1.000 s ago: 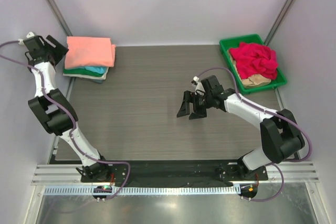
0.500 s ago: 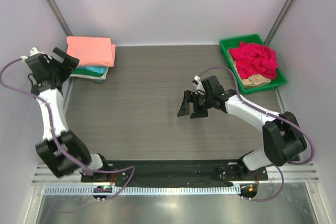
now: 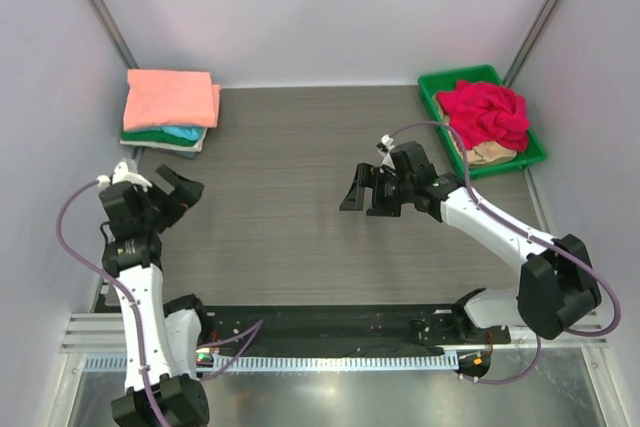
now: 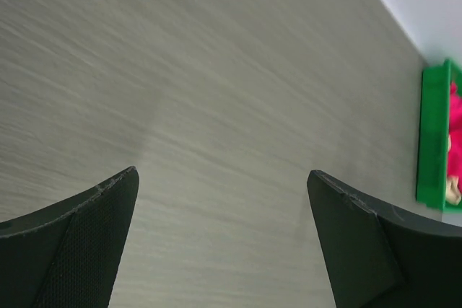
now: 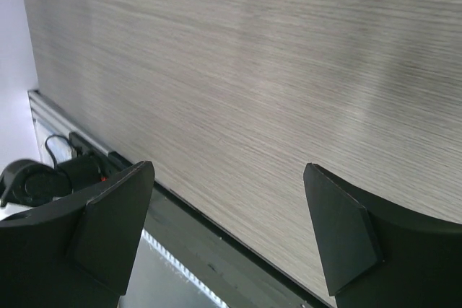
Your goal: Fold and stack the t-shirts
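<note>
**Both pincers wide and empty; shirts at the far corners**

From the top camera, the folded stack (image 3: 170,115) sits at the 11 o'clock corner of the table (image 3: 290,237). A salmon-orange t-shirt (image 3: 172,97) lies on top. A green t-shirt (image 3: 146,133) and a turquoise t-shirt (image 3: 186,133) show at the near edge beneath it, with a pale layer under those and a grey-blue one lowest.

At 1 o'clock the green tray (image 3: 458,75) holds a crumpled red t-shirt (image 3: 487,112). A beige t-shirt (image 3: 490,154) peeks out on its near side.

The left gripper (image 3: 178,199) hangs at 8 o'clock by the table's left edge, well apart from the stack. In its wrist view the left gripper (image 4: 224,239) has its jaws spread far apart with only bare table (image 4: 216,91) between them. The green tray (image 4: 432,142) shows blurred at that view's 3 o'clock edge.

The right gripper (image 3: 365,199) hovers just toward 3 o'clock of the table's centre, well apart from the tray. Its wrist view shows the right gripper (image 5: 224,232) likewise gaping wide over bare table (image 5: 238,70), holding nothing.
</note>
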